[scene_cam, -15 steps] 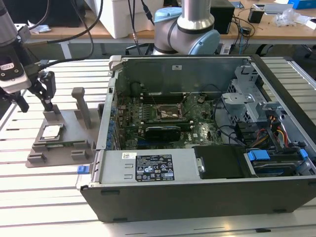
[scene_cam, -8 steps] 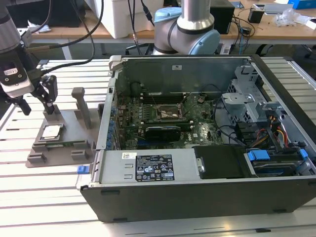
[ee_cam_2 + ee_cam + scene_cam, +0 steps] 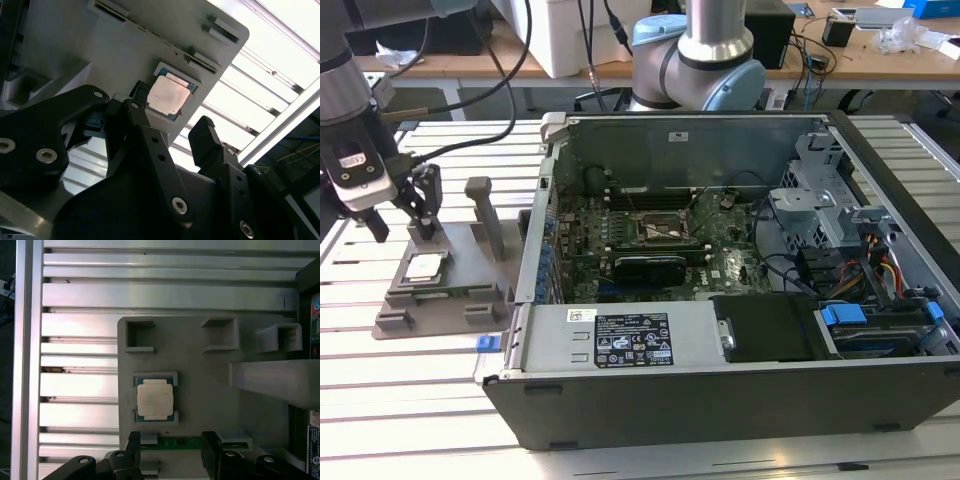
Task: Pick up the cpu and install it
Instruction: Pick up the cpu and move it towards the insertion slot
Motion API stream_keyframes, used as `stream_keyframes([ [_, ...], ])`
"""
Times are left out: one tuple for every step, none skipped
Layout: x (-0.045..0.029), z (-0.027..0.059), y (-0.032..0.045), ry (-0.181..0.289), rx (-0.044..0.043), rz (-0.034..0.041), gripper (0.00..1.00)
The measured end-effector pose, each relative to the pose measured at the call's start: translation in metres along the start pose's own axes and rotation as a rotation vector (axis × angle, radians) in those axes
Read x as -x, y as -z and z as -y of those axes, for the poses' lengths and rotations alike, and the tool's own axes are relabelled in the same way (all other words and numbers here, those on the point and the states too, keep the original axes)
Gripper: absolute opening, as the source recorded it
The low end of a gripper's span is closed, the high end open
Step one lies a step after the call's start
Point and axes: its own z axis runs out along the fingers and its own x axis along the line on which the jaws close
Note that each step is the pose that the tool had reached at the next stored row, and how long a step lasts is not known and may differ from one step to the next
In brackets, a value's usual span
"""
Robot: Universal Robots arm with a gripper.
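Note:
The cpu (image 3: 425, 266), a small square chip with a silvery top, lies flat in its recess on the grey holder tray (image 3: 440, 305) at the exterior view's left. My gripper (image 3: 403, 232) hangs just above the tray, open, with nothing between its black fingers. In both wrist views the cpu (image 3: 169, 95) (image 3: 155, 397) sits apart from the fingertips (image 3: 141, 91) (image 3: 210, 439). The gripper (image 3: 171, 440) is over the tray's edge (image 3: 200, 390) beside a green strip.
The open computer case (image 3: 720, 370) stands to the exterior view's right of the tray, its motherboard socket (image 3: 660, 228) exposed among cables. One tall grey post rises from the tray near the gripper. Everything rests on a slatted aluminium table (image 3: 410, 400).

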Motion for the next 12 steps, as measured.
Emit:
stream_keyframes([
  [0.0001,0.0000,-0.0016,0.000,0.0000,-0.0003,0.60],
  [0.0003,0.0000,-0.0044,0.000,0.0000,-0.0005,0.60],
  [0.0004,0.0001,-0.0067,0.000,-0.0001,-0.0006,0.60],
  [0.0004,0.0001,-0.0077,0.000,0.0001,-0.0006,0.60],
  [0.0004,0.0001,-0.0087,0.000,0.0000,-0.0007,0.60],
  [0.0006,0.0001,-0.0105,0.000,0.0000,-0.0008,0.60],
  [0.0006,0.0001,-0.0118,0.000,0.0000,-0.0009,0.60],
  [0.0007,0.0001,-0.0130,0.000,0.0000,-0.0010,0.60],
  [0.0007,0.0001,-0.0142,0.000,0.0000,-0.0011,0.60],
  [0.0007,0.0002,-0.0156,0.000,0.0000,-0.0011,0.60],
  [0.0008,0.0002,-0.0174,0.000,0.0001,-0.0012,0.60],
  [0.0008,0.0002,-0.0186,0.000,0.0000,-0.0013,0.60],
])
